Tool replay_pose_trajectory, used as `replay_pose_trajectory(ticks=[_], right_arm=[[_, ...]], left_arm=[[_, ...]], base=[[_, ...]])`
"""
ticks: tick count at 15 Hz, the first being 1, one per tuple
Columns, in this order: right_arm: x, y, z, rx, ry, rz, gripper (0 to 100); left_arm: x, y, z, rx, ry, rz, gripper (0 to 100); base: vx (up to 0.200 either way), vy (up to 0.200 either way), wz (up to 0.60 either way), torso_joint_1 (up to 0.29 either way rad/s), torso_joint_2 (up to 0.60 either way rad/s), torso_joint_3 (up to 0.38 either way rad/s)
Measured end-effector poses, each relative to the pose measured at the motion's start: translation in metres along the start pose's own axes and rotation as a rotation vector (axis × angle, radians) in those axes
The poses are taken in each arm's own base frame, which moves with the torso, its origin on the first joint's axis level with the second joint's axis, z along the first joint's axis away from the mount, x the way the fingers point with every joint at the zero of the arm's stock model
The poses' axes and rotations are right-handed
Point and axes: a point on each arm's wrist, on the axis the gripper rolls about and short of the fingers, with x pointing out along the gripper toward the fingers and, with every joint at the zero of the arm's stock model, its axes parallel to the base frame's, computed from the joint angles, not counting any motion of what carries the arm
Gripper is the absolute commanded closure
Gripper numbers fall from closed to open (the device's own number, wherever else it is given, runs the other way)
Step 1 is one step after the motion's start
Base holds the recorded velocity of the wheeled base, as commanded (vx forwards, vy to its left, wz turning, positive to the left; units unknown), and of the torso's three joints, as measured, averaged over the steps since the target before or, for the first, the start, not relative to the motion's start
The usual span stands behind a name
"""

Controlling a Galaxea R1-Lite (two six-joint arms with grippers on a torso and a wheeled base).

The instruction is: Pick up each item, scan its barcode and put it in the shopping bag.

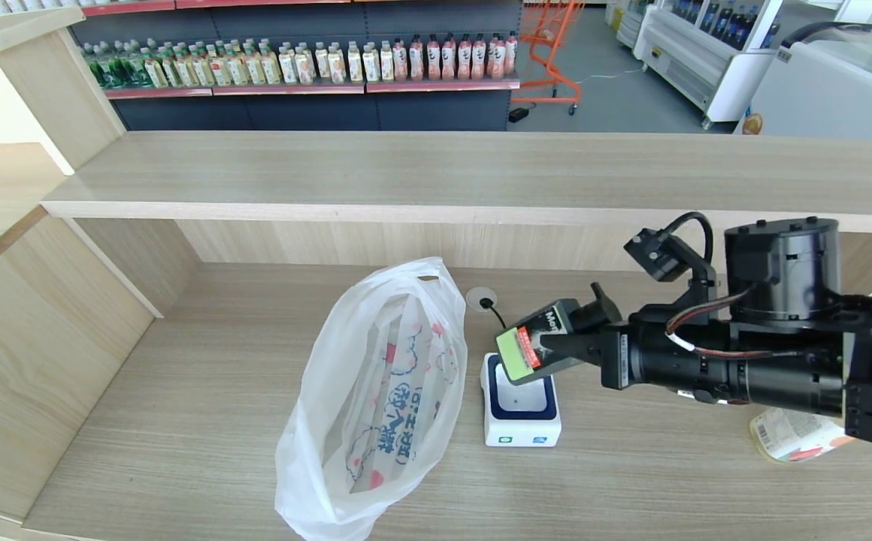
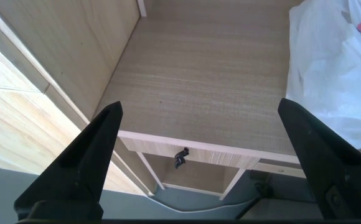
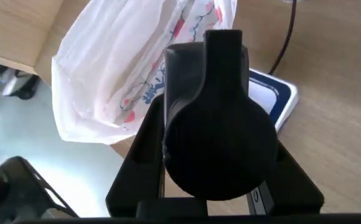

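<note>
The right fingers (image 1: 571, 349) are clenched on a dark pump bottle. It is tilted, with its green end and a red strip facing down and away from the fingers. White lettering runs along its dark side, but a finger cuts it off, so only part shows. Directly under the fingertips a white scanner (image 1: 520, 406) with a blue-framed window sits on the counter (image 1: 180, 451). I cannot tell how much gap lies between bottle and scanner.

Past the fingertips, toward the robot's left, the white plastic bag (image 1: 376, 398) lies just beside the scanner with its mouth open. Its blue and pink print is creased and seen through the film. Behind the scanner a black cable (image 1: 495, 314) goes into a round hole (image 1: 481, 299).

Back along the arm from the fingers, a container (image 1: 789, 437) lies on the counter, mostly hidden by the arm. A barcode label shows on it.

In the right wrist view a dark rounded part blocks the middle and hides most of the bottle.

The left fingers (image 2: 93, 155) are spread wide with nothing between them, over the counter's near edge. A fold of the bag is close to one of them.
</note>
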Motion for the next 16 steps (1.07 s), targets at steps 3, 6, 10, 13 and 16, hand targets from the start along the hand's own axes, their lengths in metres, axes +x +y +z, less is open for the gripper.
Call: replay_pose_trajectory(ticks=[3, 6, 10, 13, 16], right_arm=[[-0.035, -0.004, -0.013, -0.202, -0.01, -0.039, 100], [-0.057, -0.003, -0.026, -0.205, -0.011, -0.048, 100], [-0.07, 0.001, -0.029, -0.195, -0.036, -0.045, 100], [-0.077, 0.003, -0.029, -0.173, -0.056, -0.041, 100], [-0.082, 0.005, -0.03, -0.169, -0.065, -0.039, 100]], left_arm=[[0.0, 0.0, 0.0, 0.0, 0.0, 0.0, 0], [0.0, 0.0, 0.0, 0.0, 0.0, 0.0, 0], [0.0, 0.0, 0.0, 0.0, 0.0, 0.0, 0], [0.0, 0.0, 0.0, 0.001, 0.0, 0.0, 0], [0.0, 0.0, 0.0, 0.001, 0.0, 0.0, 0]], base=[[0.0, 0.0, 0.0, 0.0, 0.0, 0.0], [0.0, 0.0, 0.0, 0.0, 0.0, 0.0], [0.0, 0.0, 0.0, 0.0, 0.0, 0.0], [-0.133, 0.0, 0.0, 0.002, 0.0, 0.002], [-0.2, 0.0, 0.0, 0.002, 0.0, 0.004]])
